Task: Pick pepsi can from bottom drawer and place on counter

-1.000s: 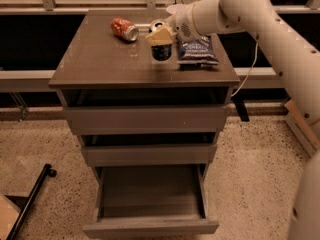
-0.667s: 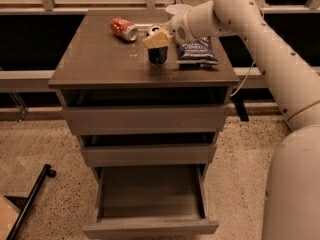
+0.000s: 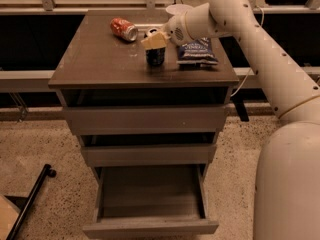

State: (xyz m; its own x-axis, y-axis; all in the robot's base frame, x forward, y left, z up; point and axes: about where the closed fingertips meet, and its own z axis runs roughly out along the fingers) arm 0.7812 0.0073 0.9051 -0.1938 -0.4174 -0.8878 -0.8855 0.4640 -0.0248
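Arm [image 3: 260,49] reaches over counter [image 3: 100,64], gripper [image 3: 152,37] fingers [image 3: 154,41] pinching top of upright pepsi can [image 3: 155,58].

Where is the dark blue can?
The pepsi can stands upright near the middle of the counter, between the red can lying to its left and the blue snack bag to its right in the camera view. The gripper sits at its top.

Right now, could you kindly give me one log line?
pincer: at pepsi can top | pepsi can: upright on counter | bottom drawer: open | red can: lying down
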